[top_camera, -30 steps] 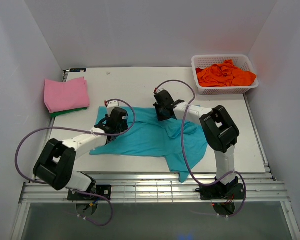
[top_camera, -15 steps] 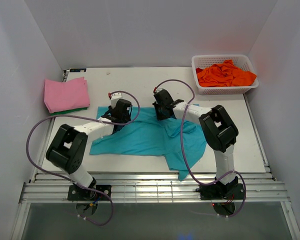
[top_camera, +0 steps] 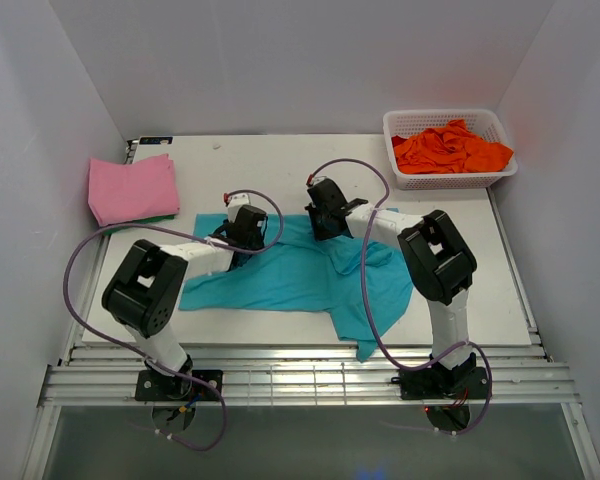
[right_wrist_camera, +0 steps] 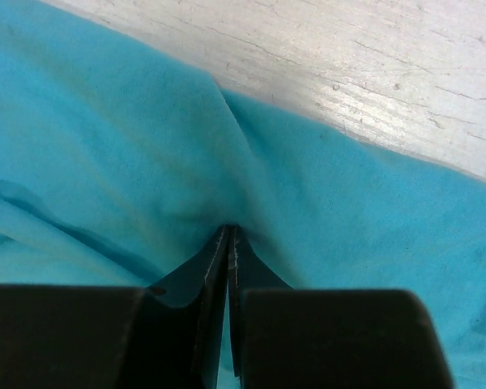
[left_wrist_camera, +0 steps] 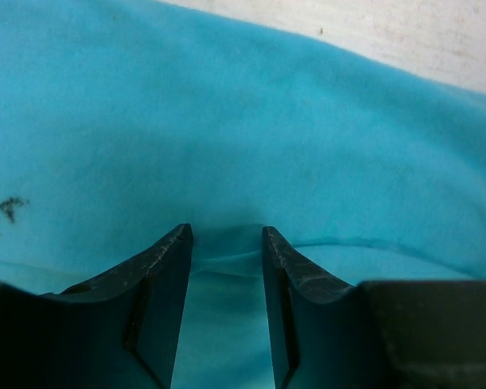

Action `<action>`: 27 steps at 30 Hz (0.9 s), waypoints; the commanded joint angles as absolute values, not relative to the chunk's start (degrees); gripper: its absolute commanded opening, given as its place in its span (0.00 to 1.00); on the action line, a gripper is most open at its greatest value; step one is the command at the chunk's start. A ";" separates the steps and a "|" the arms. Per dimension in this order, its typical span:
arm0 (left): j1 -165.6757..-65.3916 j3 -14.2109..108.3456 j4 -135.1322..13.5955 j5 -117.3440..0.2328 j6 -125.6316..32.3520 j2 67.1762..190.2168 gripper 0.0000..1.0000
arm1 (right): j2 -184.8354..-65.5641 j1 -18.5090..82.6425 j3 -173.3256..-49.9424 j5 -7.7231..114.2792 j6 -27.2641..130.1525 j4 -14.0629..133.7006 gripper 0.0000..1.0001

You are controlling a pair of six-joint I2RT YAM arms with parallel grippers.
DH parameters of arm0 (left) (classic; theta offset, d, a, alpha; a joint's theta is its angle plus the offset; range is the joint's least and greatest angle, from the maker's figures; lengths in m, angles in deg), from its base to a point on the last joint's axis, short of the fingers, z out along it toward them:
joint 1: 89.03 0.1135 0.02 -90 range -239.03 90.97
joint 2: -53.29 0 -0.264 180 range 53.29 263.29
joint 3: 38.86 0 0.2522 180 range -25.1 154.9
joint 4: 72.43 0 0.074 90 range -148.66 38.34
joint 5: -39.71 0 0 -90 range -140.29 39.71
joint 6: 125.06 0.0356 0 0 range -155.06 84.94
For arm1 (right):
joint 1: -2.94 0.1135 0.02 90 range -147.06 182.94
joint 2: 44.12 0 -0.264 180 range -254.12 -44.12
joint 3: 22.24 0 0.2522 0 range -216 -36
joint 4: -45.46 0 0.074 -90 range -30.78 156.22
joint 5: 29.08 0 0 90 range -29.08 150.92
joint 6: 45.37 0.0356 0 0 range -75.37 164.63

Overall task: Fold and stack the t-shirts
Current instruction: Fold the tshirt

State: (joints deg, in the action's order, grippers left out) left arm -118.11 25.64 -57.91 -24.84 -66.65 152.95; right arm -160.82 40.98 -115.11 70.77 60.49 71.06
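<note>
Right fingers point(right_wrist_camera: 215, 267): pressed together with no gap between them, nipping a ridge of cloth. Creases run out from the tips, so you have a real hold there.
Left fingers point(left_wrist_camera: 166, 263): spread apart and set down on the cloth, with a small hump of fabric rising between them. Nothing is pinched on this side yet.
Right gripper point(right_wrist_camera: 228, 231): it sits at the far hem, close to where bare board begins. I take it that edge is meant to be lifted for a fold.
Left gripper point(left_wrist_camera: 224, 235): it is placed along the same far edge, left of its partner. That spacing would let you carry the hem over evenly.
Teal t-shirt point(top_camera: 300, 272): it lies spread across the middle of the table point(top_camera: 280, 160) under both grippers. It is rumpled at the right, and one corner droops over the near edge.
Pink folded shirt point(top_camera: 132, 187): it rests at the far left on top of a green folded piece point(top_camera: 130, 224), well apart from the teal one. That is probably where you will stack it.
White basket point(top_camera: 450, 181): it stands at the far right corner and holds the orange t-shirts point(top_camera: 450, 148) waiting their turn.
Step in hand: securing both hem points, by my reading, with the fold itself not begun.
Next move: bring the left fingers together on that hump before you lift.
Risk: if you raise with only the right side held, the shirt will likely skew and bunch.
</note>
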 commanded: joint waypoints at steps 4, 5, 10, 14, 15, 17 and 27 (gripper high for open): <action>-121.02 18.06 -55.86 -26.21 -68.19 141.89 0.50 | -163.65 40.47 -116.77 71.03 59.75 74.43 0.08; -121.46 17.53 -54.29 -25.95 -69.06 140.14 0.50 | -164.17 40.47 -117.12 70.68 59.75 74.60 0.08; -123.66 12.70 -52.25 -24.72 -71.00 133.81 0.50 | -165.14 40.47 -118.53 70.32 60.01 75.04 0.08; -123.75 12.95 -52.51 -24.10 -71.19 131.86 0.50 | -165.58 40.47 -119.14 70.15 60.01 75.39 0.08; -123.75 13.91 -52.77 -23.93 -70.49 132.56 0.50 | -165.58 40.47 -119.23 69.97 60.10 75.40 0.08; -123.75 16.20 -54.78 -23.58 -69.87 135.98 0.50 | -165.58 40.47 -119.14 69.97 60.10 75.48 0.08; -123.93 29.38 -62.27 -26.74 -68.02 150.49 0.50 | -165.85 40.47 -118.53 69.97 60.19 75.75 0.08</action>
State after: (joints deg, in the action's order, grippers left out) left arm -123.67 26.10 -58.46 -25.83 -69.04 150.39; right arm -163.03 40.81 -118.74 70.35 60.53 72.74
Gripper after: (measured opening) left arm 0.497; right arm 0.078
